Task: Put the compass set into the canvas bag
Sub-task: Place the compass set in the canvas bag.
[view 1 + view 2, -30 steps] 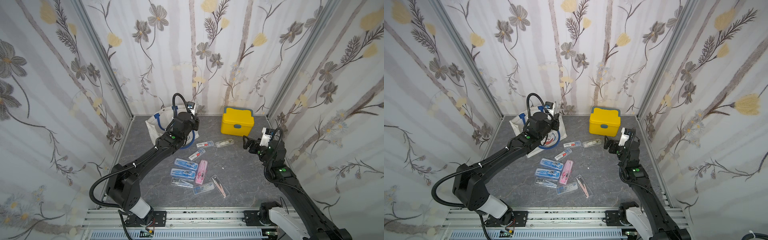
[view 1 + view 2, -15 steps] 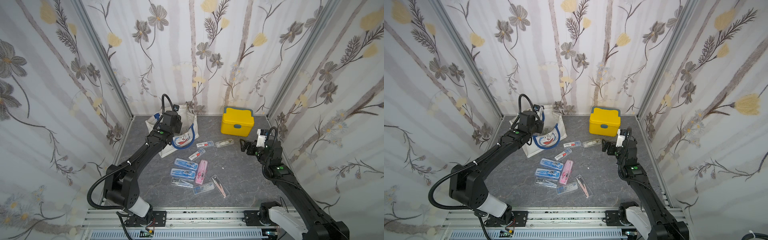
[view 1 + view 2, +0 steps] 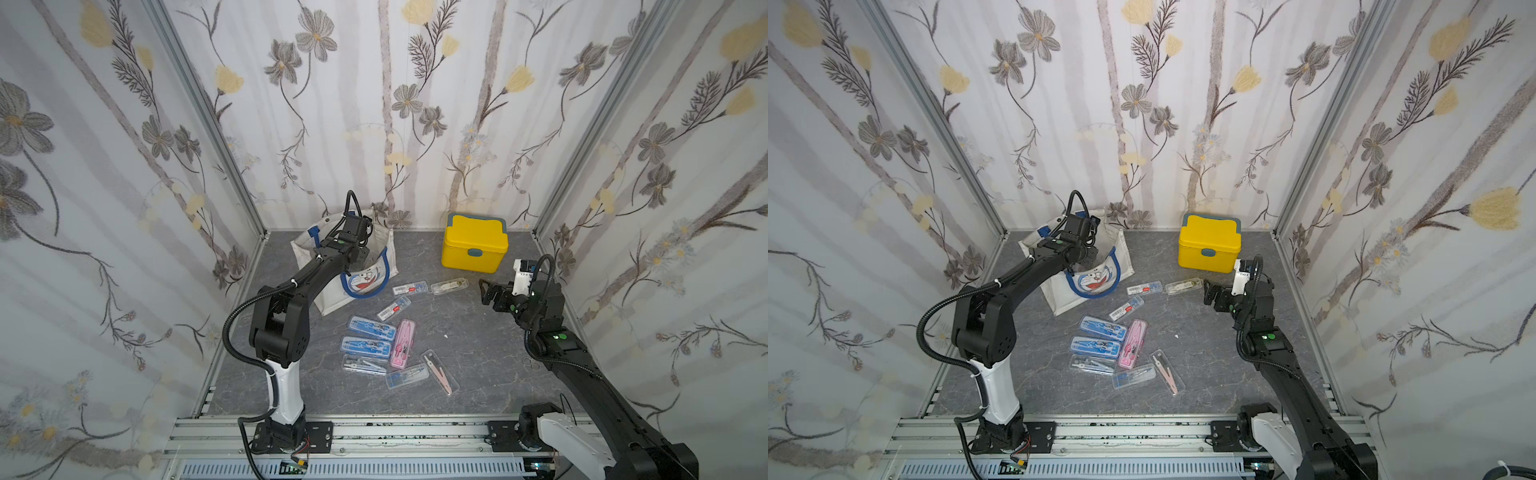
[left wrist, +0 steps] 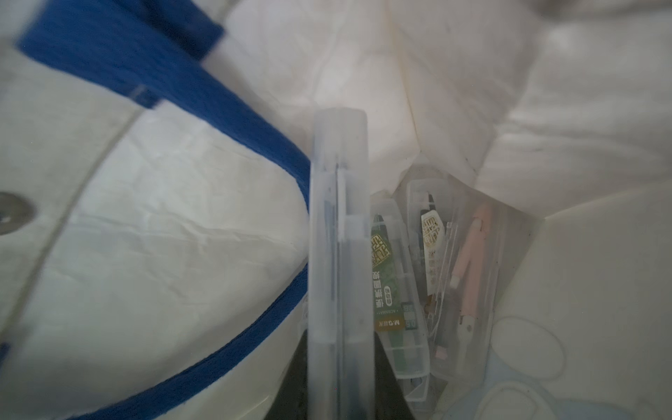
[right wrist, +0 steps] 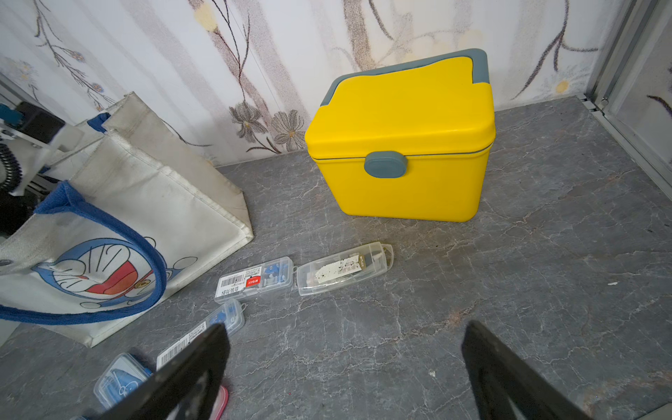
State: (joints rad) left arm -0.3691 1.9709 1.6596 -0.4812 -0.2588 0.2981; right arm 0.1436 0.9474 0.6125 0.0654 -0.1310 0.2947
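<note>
The white canvas bag [image 3: 376,259] [image 3: 1100,249] with blue handles and a cat face stands at the back left. My left gripper [image 3: 356,258] [image 3: 1087,257] reaches down into its mouth. In the left wrist view it [image 4: 340,367] is shut on a clear compass set case [image 4: 338,225], held on edge inside the bag. Other clear cases [image 4: 396,283] lie below it in the bag. Several more compass sets [image 3: 365,345] lie on the floor, including a pink one [image 3: 402,344]. My right gripper [image 3: 488,291] [image 5: 345,342] hangs open and empty over bare floor near a clear case [image 5: 345,271].
A yellow lidded box [image 3: 474,249] [image 5: 400,145] stands at the back, right of the bag. Small clear cases [image 3: 410,287] lie between the bag and my right gripper. Flowered walls close in the grey floor [image 3: 478,365] on three sides.
My left gripper has swung left from above the bag's front, then settled into the bag's mouth with the case. The right gripper has dropped slightly and shifted left.
</note>
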